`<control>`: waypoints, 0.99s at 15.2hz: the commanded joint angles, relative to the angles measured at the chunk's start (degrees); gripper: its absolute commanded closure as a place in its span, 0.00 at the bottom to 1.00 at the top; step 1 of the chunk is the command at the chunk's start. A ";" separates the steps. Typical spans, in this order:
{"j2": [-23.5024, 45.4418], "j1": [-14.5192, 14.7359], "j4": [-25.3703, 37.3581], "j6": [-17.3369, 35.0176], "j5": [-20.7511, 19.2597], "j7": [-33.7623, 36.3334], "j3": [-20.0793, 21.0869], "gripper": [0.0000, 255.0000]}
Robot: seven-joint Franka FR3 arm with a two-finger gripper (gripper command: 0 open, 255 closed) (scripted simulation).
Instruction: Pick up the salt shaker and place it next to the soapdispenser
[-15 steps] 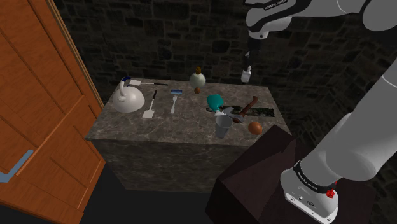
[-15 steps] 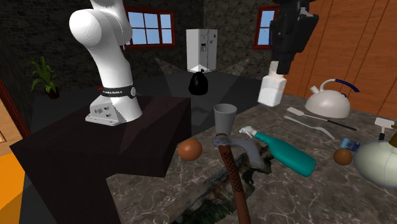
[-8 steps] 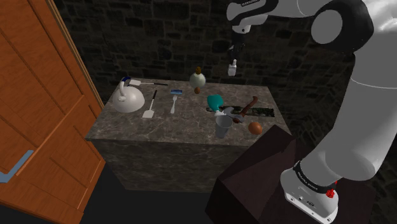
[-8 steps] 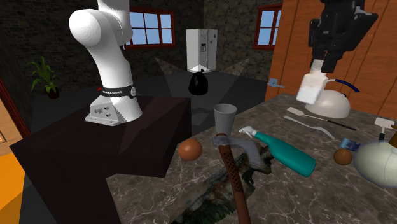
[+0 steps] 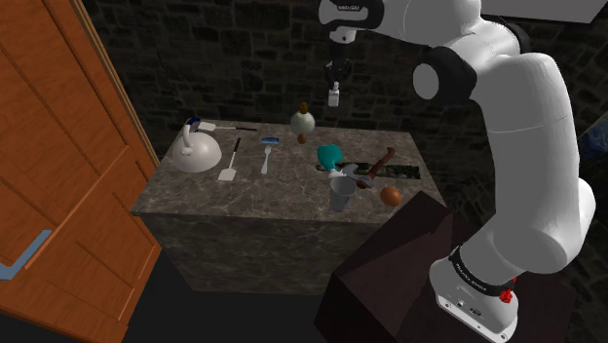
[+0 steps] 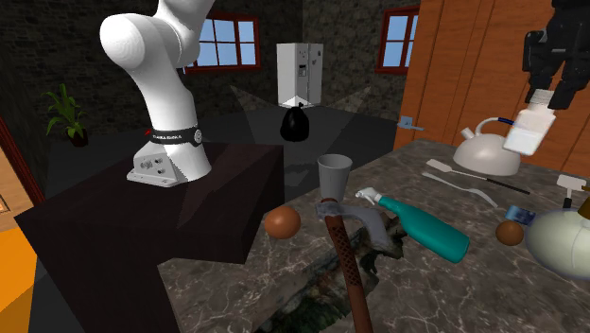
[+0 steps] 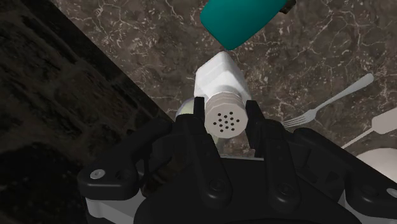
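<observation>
arm (image 5: 526,107) stretched high, pincer (image 7: 224,119) clasping the salt shaker (image 7: 219,79).

The black tool (image 6: 546,93) clasps a white shaker (image 6: 526,131) by its cap, high at the right. The shaker hangs tilted, clear of the marble tabletop (image 6: 435,293), and appears just right of the white kettle (image 6: 484,151). On the tabletop stands 1 grey cup (image 6: 334,176). Near it are a brown ball (image 6: 282,222), a hammer (image 6: 346,255) and a teal bottle (image 6: 427,229) lying on its side. A pale flask (image 6: 563,241) sits at the right edge.
</observation>
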 commanded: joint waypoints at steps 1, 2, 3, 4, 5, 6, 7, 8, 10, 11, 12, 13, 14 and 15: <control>5.30 -1.50 9.00 -3.60 0.81 1.11 0.83 1.00; 5.21 -1.35 8.04 -2.76 0.80 1.02 0.85 1.00; 5.14 -1.20 7.12 -1.94 0.82 0.93 0.85 1.00; 5.07 -1.04 6.21 -1.12 0.84 0.84 0.85 1.00; 5.06 -0.91 5.38 -0.34 0.86 0.75 0.86 1.00; 5.09 -0.80 4.66 0.40 0.90 0.67 0.88 1.00; 5.13 -0.69 3.93 1.14 0.94 0.59 0.89 1.00; 5.18 -0.59 3.23 1.87 0.99 0.51 0.91 1.00; 5.36 -0.41 1.95 3.28 1.09 0.36 0.97 1.00; 5.47 -0.34 1.36 3.97 1.14 0.28 1.00 1.00; 5.60 -0.27 0.80 4.64 1.20 0.21 1.03 1.00; 5.75 -0.21 0.27 5.30 1.26 0.14 1.07 1.00; 5.91 -0.15 -0.23 5.94 1.33 0.07 1.11 1.00; 6.09 -0.11 -0.71 6.58 1.40 0.00 1.16 1.00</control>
